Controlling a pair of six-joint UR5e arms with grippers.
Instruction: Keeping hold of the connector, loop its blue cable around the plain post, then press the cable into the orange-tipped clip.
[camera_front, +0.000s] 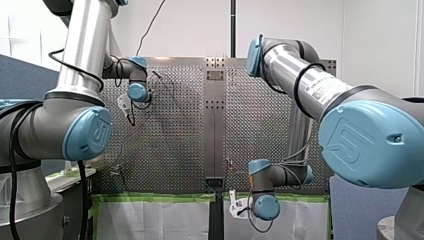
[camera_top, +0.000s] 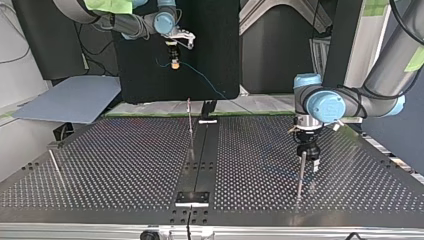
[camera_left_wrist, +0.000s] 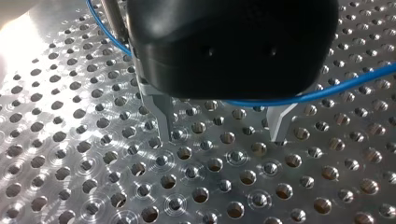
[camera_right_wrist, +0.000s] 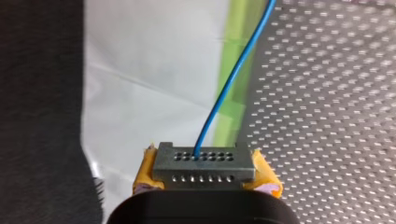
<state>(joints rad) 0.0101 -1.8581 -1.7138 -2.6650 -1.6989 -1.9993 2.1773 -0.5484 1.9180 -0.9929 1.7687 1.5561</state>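
My right gripper (camera_right_wrist: 205, 184) is shut on the grey connector (camera_right_wrist: 203, 163), which sits between its yellow pads (camera_right_wrist: 144, 175). The blue cable (camera_right_wrist: 233, 74) leaves the connector's face and runs out over the perforated table. At the top view's upper left, the same gripper (camera_top: 173, 54) hangs high above the table's far edge, and the cable (camera_top: 202, 81) trails down from it. My left gripper (camera_left_wrist: 222, 128) hovers just over the plate with its metal fingers (camera_left_wrist: 163, 121) open and nothing between them. The cable (camera_left_wrist: 261, 100) passes close under its black body. It stands beside a thin post (camera_top: 301, 172).
Another thin rod (camera_top: 190, 125) rises near the table's middle by the dark centre strip (camera_top: 200, 160). A third rod (camera_top: 55, 165) leans at the top view's left. A grey board (camera_top: 70, 102) lies past the table's far left corner.
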